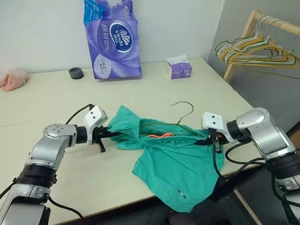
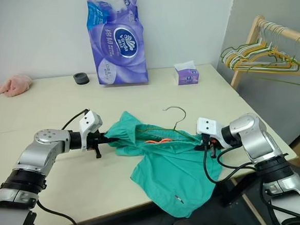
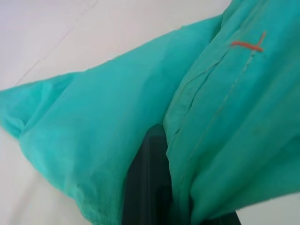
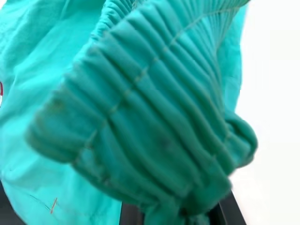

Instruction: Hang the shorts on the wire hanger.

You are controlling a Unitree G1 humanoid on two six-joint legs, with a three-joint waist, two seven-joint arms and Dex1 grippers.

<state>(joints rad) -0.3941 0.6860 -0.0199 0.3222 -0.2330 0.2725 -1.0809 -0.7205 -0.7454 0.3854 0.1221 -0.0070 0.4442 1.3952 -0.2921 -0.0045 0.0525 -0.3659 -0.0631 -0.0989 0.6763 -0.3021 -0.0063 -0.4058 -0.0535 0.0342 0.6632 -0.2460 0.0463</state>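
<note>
Your left hand is clamped shut on the left end of the shorts, pinching a fold of the teal cloth at the waist; in the left wrist view one black finger runs up under the cloth with fabric bunched over it. Your right hand is closed on the right end of the gathered waistband, and the right wrist view has the pleated elastic wadded between its fingers. The shorts lie spread between the two hands near the front edge of the desk, waist toward the back, one leg draping over the front edge. A small orange bit sits inside the waist opening. The hanger is at the waist of the shorts with its curled hook standing up, clear of the cloth; its wire shoulders run along the waistband, and you cannot tell whether they are inside the waist or just on top. Further back on the desk: a purple tissue pack upright against the wall, a small tissue box, a black ring, and a pink cloth lump at the far left. A wooden rack with a bunch of hangers stands off the desk's right corner.
</note>
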